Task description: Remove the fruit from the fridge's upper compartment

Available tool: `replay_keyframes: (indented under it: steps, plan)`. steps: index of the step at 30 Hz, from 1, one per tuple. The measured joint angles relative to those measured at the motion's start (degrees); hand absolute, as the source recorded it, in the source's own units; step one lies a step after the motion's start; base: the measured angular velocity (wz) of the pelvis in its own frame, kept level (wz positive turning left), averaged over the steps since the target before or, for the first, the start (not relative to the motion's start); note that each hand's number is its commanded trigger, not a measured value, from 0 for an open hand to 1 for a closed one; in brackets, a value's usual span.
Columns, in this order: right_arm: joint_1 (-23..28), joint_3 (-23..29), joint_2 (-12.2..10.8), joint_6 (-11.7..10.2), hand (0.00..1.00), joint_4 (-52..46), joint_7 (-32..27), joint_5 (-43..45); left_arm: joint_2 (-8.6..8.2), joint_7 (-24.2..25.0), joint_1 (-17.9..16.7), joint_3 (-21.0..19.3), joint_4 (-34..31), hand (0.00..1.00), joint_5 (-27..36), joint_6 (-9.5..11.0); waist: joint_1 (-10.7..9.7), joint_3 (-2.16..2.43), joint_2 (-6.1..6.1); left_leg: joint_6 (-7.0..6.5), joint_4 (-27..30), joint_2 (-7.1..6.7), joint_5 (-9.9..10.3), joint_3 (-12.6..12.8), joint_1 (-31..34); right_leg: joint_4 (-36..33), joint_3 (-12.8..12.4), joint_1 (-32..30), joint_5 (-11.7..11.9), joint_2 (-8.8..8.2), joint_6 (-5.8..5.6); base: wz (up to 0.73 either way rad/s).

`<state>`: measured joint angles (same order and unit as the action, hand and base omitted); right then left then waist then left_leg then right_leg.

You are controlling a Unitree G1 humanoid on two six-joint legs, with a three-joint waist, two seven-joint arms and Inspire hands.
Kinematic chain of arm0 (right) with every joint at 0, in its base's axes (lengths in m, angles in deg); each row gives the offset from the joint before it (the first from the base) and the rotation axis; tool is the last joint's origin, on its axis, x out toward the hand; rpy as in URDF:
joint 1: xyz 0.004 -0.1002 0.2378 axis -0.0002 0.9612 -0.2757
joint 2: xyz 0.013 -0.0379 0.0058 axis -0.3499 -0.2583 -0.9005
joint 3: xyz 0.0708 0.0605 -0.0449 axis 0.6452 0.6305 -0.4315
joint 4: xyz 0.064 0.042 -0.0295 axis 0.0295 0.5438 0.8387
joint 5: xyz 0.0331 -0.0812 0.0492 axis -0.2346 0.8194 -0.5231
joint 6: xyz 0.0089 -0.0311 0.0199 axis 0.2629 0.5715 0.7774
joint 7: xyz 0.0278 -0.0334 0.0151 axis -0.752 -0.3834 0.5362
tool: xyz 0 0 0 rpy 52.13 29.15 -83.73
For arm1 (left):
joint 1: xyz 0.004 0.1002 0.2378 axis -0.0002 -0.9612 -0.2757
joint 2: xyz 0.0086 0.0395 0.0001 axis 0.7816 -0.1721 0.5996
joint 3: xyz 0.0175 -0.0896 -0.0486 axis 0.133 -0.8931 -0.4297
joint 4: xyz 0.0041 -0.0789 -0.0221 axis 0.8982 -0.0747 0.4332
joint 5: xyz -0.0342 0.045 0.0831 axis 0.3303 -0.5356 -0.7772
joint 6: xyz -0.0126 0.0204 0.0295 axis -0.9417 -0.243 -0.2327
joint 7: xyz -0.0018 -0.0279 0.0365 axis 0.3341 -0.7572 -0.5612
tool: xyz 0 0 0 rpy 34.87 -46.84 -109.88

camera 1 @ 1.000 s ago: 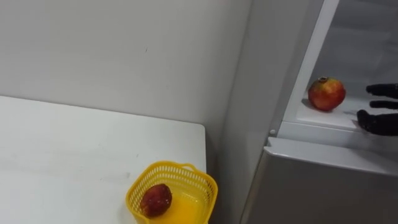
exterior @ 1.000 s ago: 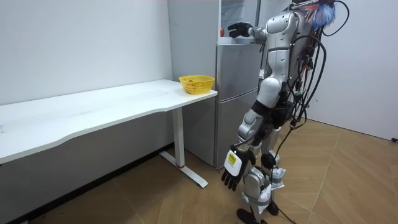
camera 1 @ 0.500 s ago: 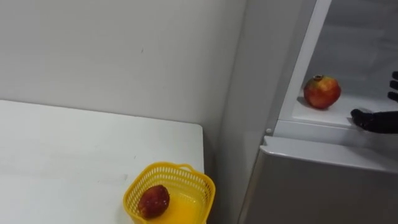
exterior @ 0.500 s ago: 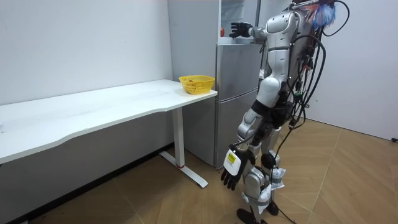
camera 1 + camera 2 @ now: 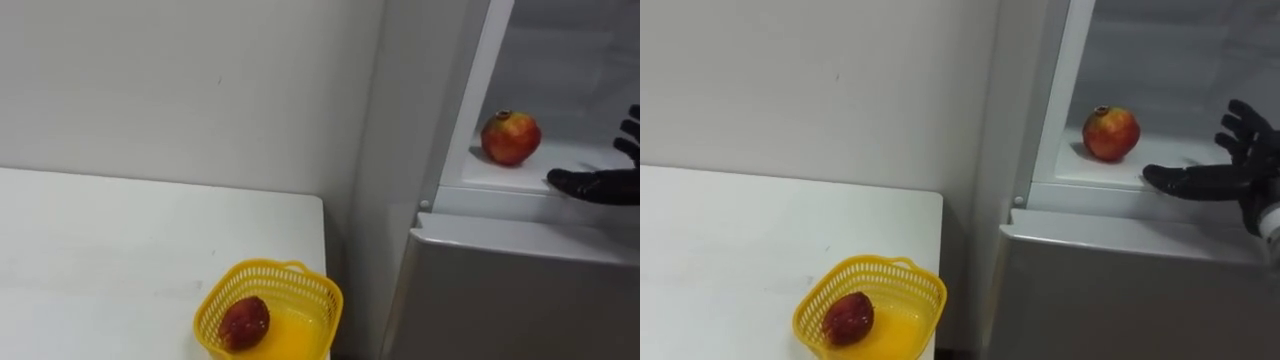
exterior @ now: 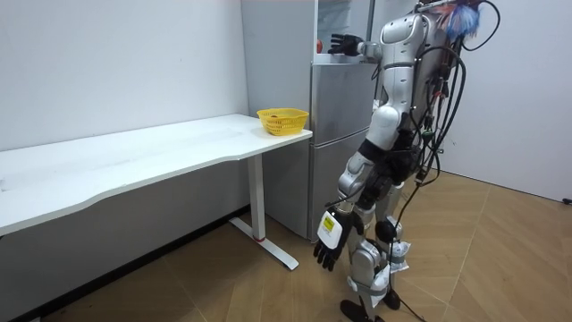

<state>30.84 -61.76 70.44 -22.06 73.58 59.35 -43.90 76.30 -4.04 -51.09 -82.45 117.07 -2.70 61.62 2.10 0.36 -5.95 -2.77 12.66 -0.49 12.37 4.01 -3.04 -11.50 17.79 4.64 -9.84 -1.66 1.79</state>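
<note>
The right hand's fingers [image 5: 1238, 118] are spread and released, holding nothing. The right hand [image 5: 1225, 172] hovers at the front edge of the upper fridge shelf [image 5: 1175, 150], thumb pointing toward the red fruit [image 5: 1111, 133]. That fruit sits upright on the white shelf, near the hand's thumb but apart from it, close to the compartment's left side. Below the shelf is the grey fridge [image 5: 1120, 300] door, shut.

Left of the fridge stands a white desk [image 5: 740, 260] against a plain white wall [image 5: 790, 80]. A yellow basket [image 5: 923, 300] sits at the desk's end nearest the fridge, with a darker red fruit [image 5: 847, 318] lying inside it.

In the room view the robot stands upright on a wooden floor [image 6: 223, 286], facing the fridge with its right arm raised to the upper compartment. Its left hand [image 6: 326, 250] hangs by the thigh, fingers loose and pointing down.
</note>
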Motion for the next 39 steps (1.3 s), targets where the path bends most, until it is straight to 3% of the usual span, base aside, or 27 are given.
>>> replay_keyframes:
  steps: [10,14,21,39]
  plan:
    - [0.0,-0.86,-0.01,0.04,0.0,-0.6,1.52,-0.03,0.0,0.22,-0.81,-0.01,0.0,0.0,0.09,0.01,0.02,0.36,0.07,0.0,0.05,-0.02,0.0,-0.08,0.11,0.09,0.13,0.04,-0.03,-0.01,0.01,0.0]
    - [-0.01,-1.93,0.0,1.09,0.0,-0.54,1.55,-0.28,0.06,0.22,-1.22,-0.04,0.0,0.0,0.08,-0.04,0.08,0.87,-0.7,0.01,0.08,-0.08,-0.01,-0.16,0.41,0.84,0.43,0.1,-0.04,0.03,0.05,0.0]
    - [-0.01,-2.03,-0.01,1.21,0.0,-0.26,1.46,-1.27,0.12,0.25,-1.7,-0.01,0.0,0.0,0.12,-0.38,0.09,0.5,-1.58,0.0,0.02,-0.16,0.0,-0.72,0.48,1.0,1.01,0.23,-0.04,-0.02,0.04,0.03]
    - [-0.18,-1.83,0.02,1.02,0.0,0.41,0.5,-0.61,0.14,1.93,-2.55,-0.15,0.02,0.0,-0.41,-0.73,1.47,0.38,-1.92,0.03,0.35,-0.21,-0.01,-0.92,1.21,1.36,0.94,-0.27,-0.05,0.05,0.16,0.0]
